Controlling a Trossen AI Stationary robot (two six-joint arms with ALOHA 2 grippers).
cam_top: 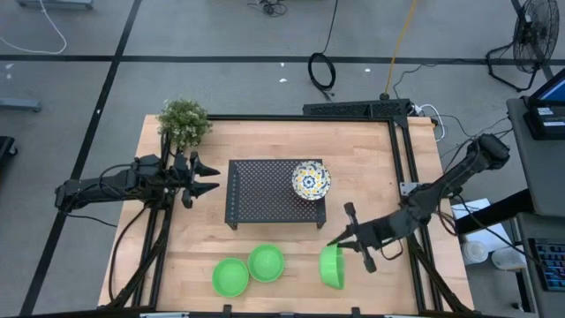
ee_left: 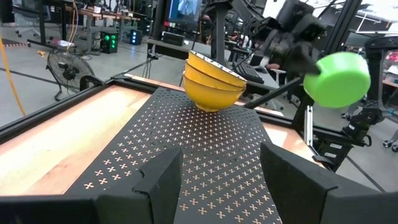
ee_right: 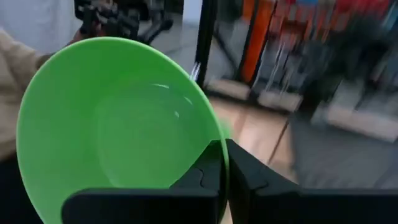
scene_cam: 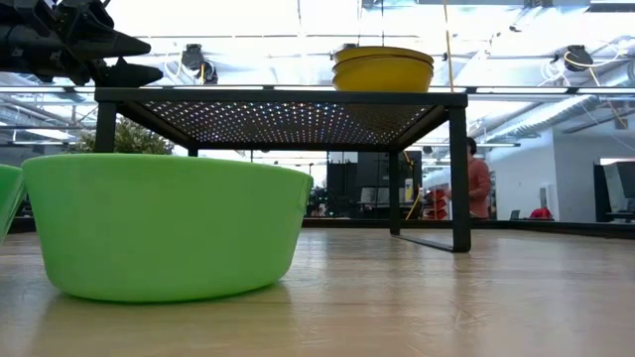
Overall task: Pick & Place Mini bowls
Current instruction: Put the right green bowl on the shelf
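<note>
Three white, blue-and-yellow patterned bowls [cam_top: 311,179] sit stacked on the right part of the black rack; the left wrist view shows their yellow outsides [ee_left: 214,81]. Two green bowls [cam_top: 230,276] [cam_top: 266,262] rest on their bases near the table's near edge, one filling the low view [scene_cam: 164,228]. A third green bowl [cam_top: 331,267] is held by my right gripper [cam_top: 340,240], right of those two. My left gripper [cam_top: 207,177] hovers open at the rack's left end, fingers [ee_left: 161,180] spread above the rack top. My right gripper holds the third green bowl by its rim [ee_right: 214,140], one finger inside the bowl and one outside. The fingers come from the table's right side. The bowl is lifted clear and tipped on its side, its base [ee_left: 339,78] turned toward the rack.
The black perforated rack [cam_top: 265,190] stands mid-table on legs [scene_cam: 459,169], with room beneath it. A potted plant [cam_top: 184,119] is at the far left corner. A black frame [cam_top: 402,150] runs along the table's right side. A person [scene_cam: 478,183] stands far behind the table.
</note>
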